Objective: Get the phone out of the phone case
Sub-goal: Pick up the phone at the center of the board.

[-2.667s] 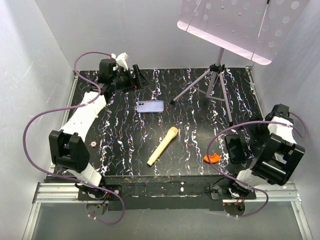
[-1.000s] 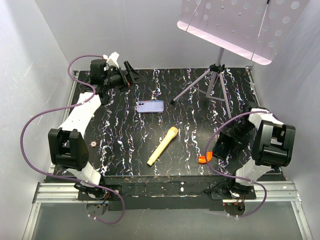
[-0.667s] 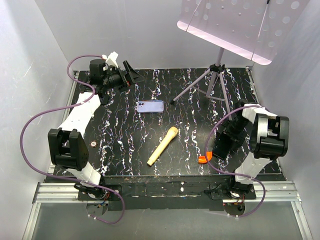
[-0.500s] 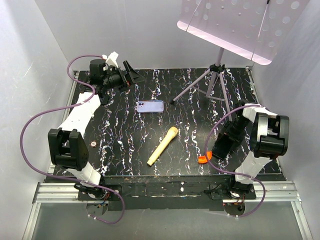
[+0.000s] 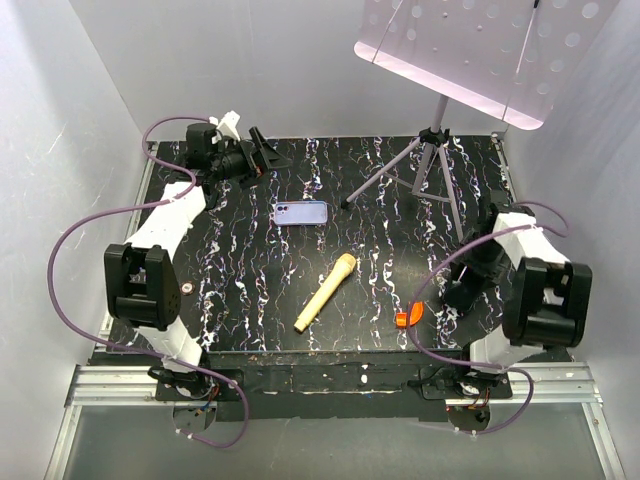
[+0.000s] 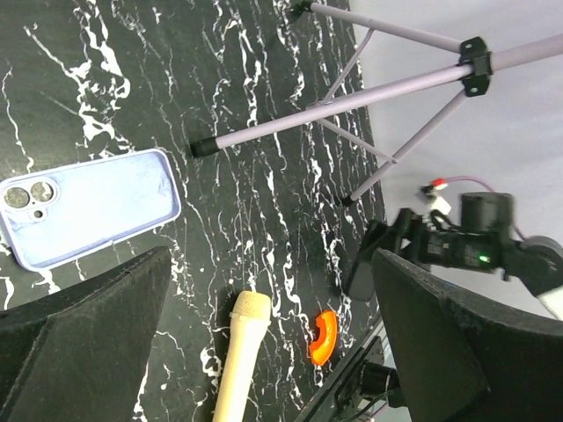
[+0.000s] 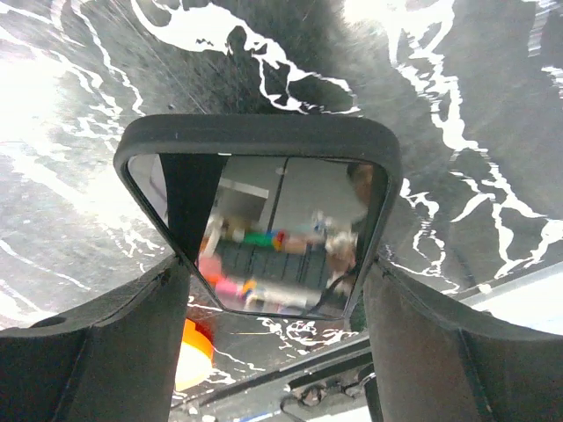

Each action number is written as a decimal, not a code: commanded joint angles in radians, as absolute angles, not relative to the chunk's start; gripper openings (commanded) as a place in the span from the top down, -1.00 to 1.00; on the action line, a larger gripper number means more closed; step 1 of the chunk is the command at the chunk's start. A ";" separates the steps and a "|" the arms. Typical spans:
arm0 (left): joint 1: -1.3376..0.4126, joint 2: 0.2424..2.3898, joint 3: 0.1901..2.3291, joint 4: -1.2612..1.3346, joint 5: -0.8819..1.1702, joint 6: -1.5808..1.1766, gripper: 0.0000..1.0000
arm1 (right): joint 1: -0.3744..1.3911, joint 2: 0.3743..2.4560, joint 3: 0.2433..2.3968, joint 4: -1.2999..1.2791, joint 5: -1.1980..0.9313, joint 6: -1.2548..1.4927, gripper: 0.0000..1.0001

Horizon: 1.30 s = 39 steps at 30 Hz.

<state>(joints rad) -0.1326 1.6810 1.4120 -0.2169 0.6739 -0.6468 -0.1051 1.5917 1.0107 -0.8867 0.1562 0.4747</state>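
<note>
The phone (image 7: 264, 176), a black slab whose glossy screen mirrors the room, sits between my right gripper's (image 7: 274, 272) fingers, and the jaws are shut on its two long edges. From above, this gripper (image 5: 458, 288) holds it tilted low over the front right of the table. The left wrist view shows the phone (image 6: 359, 264) as a dark slab. The lavender phone case (image 5: 300, 212) lies flat, back up, mid-table, its camera cutout at the left end (image 6: 19, 199). My left gripper (image 5: 262, 155) hovers open at the back left, up-left of the case (image 6: 92, 215), with nothing between its fingers.
A cream microphone (image 5: 325, 292) lies diagonally at the table's centre front. An orange curved piece (image 5: 408, 319) lies just left of the held phone. A tripod music stand (image 5: 438, 150) rises at the back right. A small round disc (image 5: 186, 288) lies near the left arm. White walls enclose the table.
The right arm's elbow has swung outward to the right while its gripper stays closed on the phone beside the orange piece. The left gripper has edged slightly right.
</note>
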 commanded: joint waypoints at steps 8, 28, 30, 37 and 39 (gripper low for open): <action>-0.144 1.704 1.396 -0.225 0.655 -0.611 -0.96 | -0.109 1.312 0.936 -0.727 0.146 0.430 0.97; -0.537 1.770 1.184 0.555 0.942 -1.002 -0.50 | 0.273 0.980 0.856 -0.508 -0.362 0.365 0.97; -0.552 1.706 1.138 0.491 0.863 -0.929 -0.50 | 0.320 1.000 0.880 -0.500 -0.373 0.405 0.97; -0.589 1.450 0.943 0.273 0.602 -0.807 -0.43 | 0.460 1.006 0.884 -0.428 -0.377 0.462 0.97; -0.595 1.405 0.928 0.238 0.592 -0.795 -0.38 | 0.494 1.012 0.877 -0.407 -0.370 0.468 0.97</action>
<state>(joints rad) -0.5743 1.5234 0.9535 0.3157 0.7033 -0.8570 0.4393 1.0183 0.8356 -0.5205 -0.3405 0.4255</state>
